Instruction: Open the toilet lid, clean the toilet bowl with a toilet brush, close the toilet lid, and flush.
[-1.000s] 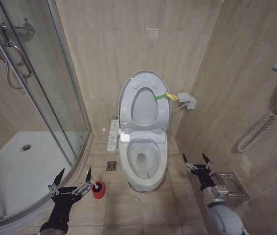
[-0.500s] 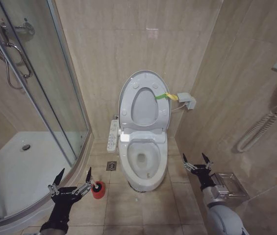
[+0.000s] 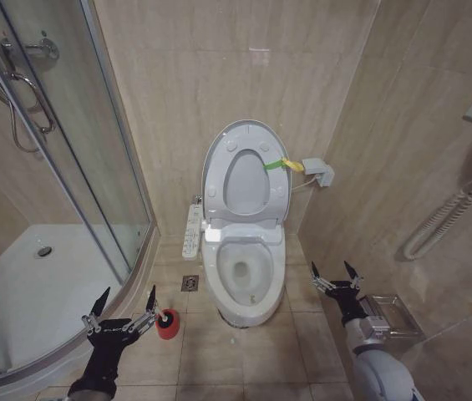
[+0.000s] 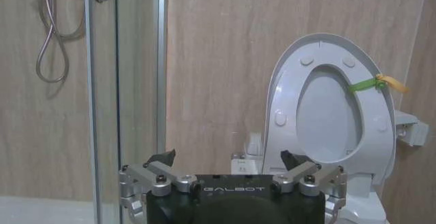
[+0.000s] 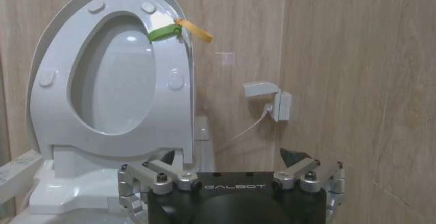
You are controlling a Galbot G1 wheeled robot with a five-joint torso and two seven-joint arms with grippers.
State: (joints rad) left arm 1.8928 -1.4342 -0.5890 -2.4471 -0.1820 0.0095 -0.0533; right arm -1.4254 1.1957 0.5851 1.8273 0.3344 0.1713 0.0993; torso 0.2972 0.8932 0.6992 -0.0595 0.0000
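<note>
The toilet lid (image 3: 246, 180) stands raised against the back wall with the ring seat in front of it and a yellow-green strap (image 3: 276, 164) at its edge. Below it the white toilet bowl (image 3: 278, 280) is uncovered, with water in it. The toilet brush (image 3: 168, 317) sits in a small red cup on the floor, left of the bowl. My left gripper (image 3: 129, 292) is open, low and just left of the brush. On the bowl's other side my right gripper (image 3: 331, 267) is open. The wrist views face the raised lid (image 4: 327, 117) (image 5: 112, 81) over the open left gripper (image 4: 227, 156) and the open right gripper (image 5: 232, 157).
A glass shower enclosure (image 3: 93, 167) with a curved base fills the left. A white button panel (image 3: 192, 230) hangs beside the bowl, above a floor drain (image 3: 190, 282). The right wall carries a small box (image 3: 319, 171), a corded handset (image 3: 444, 217) and a metal dish (image 3: 394, 313).
</note>
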